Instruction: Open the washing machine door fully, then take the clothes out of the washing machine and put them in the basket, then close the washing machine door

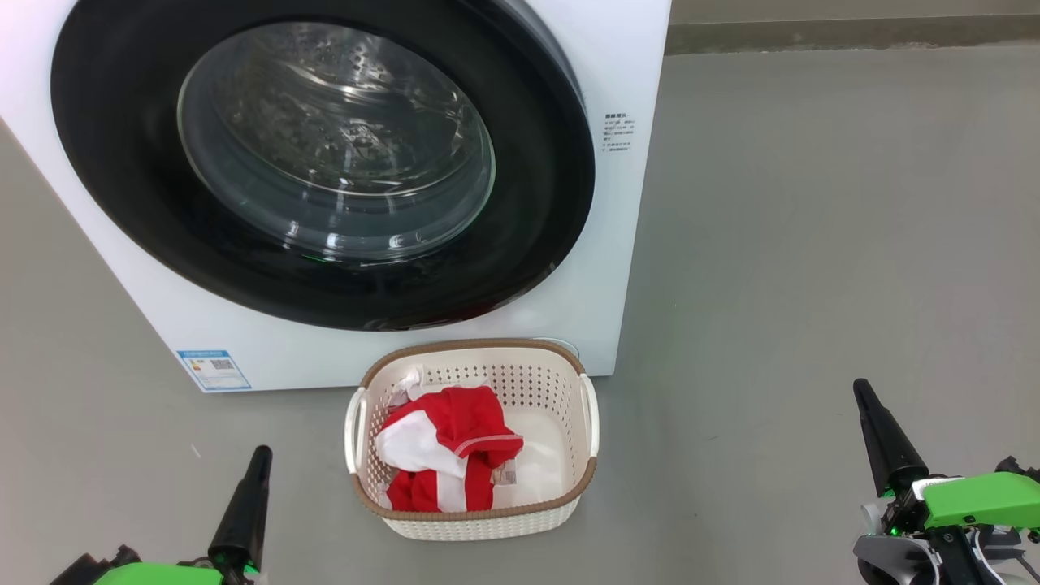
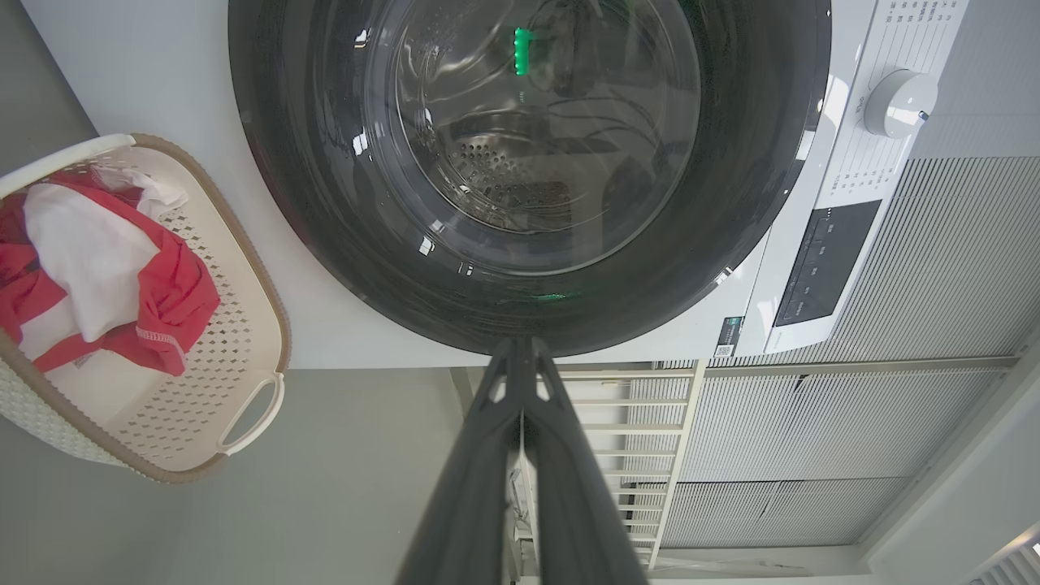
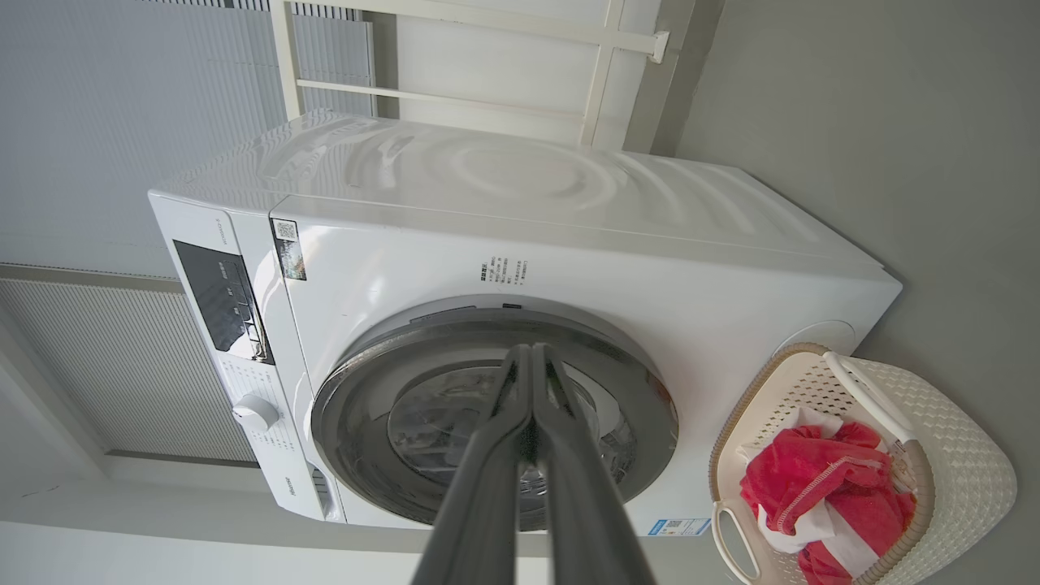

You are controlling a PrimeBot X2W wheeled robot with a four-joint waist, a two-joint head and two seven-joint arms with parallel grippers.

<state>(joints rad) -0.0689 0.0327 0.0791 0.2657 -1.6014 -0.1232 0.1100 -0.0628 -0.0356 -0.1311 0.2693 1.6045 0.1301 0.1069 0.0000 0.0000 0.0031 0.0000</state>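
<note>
The white washing machine (image 1: 626,268) (image 2: 122,73) (image 3: 569,244) stands with its round black door (image 1: 122,146) (image 2: 731,187) (image 3: 349,398) closed flat against the front. Before it on the floor sits the cream basket (image 1: 561,390) (image 2: 244,325) (image 3: 959,455), holding the red and white clothes (image 1: 455,451) (image 2: 162,292) (image 3: 812,471). My left gripper (image 1: 260,455) (image 2: 520,349) is shut and empty at the lower left, left of the basket. My right gripper (image 1: 861,390) (image 3: 528,353) is shut and empty at the lower right, well clear of the basket.
Grey floor (image 1: 812,244) spreads to the right of the machine and around the basket. A white slatted wall (image 2: 934,276) and a white rail frame (image 3: 601,49) stand behind the machine. The control panel and dial (image 2: 898,101) are at the machine's top.
</note>
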